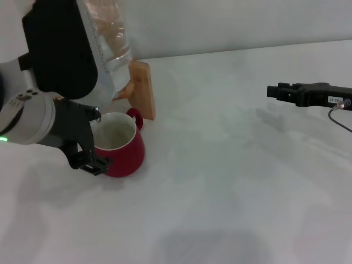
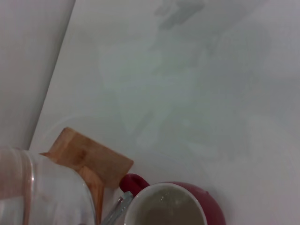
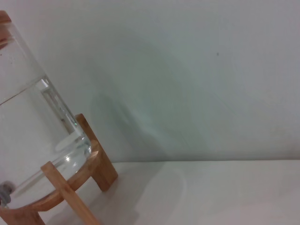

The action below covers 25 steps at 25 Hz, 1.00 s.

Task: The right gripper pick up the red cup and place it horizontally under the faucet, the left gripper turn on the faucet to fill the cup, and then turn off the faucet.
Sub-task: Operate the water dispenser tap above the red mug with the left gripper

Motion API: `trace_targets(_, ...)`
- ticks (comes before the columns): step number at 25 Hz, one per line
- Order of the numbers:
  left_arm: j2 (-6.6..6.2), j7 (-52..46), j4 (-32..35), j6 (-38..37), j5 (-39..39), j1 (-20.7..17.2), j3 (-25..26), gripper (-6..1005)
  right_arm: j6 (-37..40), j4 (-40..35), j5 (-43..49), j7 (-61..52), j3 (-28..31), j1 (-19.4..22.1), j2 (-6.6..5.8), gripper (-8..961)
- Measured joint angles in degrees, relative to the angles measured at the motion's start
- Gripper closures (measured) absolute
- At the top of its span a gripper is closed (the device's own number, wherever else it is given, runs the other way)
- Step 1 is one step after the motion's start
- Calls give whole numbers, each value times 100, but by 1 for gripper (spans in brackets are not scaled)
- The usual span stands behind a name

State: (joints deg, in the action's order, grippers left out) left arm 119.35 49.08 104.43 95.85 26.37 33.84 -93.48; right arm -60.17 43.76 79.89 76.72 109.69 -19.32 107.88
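The red cup (image 1: 120, 147) stands upright on the tabletop (image 1: 231, 181), right in front of the clear water jar (image 1: 110, 55) on its wooden stand (image 1: 142, 91). Its mouth faces up, its long axis is vertical, and its loop handle points back toward the stand. So the placing step looks done, and the faucet step is in hand.

The left gripper (image 1: 88, 157) is down at the cup's left side, its black claw reaching beside the rim. Its jaws are spread. A small chrome part of the faucet (image 1: 97, 115) shows just above the cup's rim, close by the gripper; in the left wrist view a thin metal piece (image 2: 117, 213) lies just beside the rim of the cup (image 2: 187, 206). The inside looks pale and somewhat cloudy; whether water is in it, I cannot say.

The right gripper (image 1: 278, 92) hangs well apart over the right of the tabletop, holding nothing, its jaws partly open.

The next move probably calls for the left gripper to work the thin lever carefully, without nudging the cup out from under the spout.
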Motion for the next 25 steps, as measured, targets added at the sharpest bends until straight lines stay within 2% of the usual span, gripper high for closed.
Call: trace_targets(25, 9, -4, -54, -267, -200, 79, -143, 123, 22, -53, 0, 3, 19, -10, -7, 551)
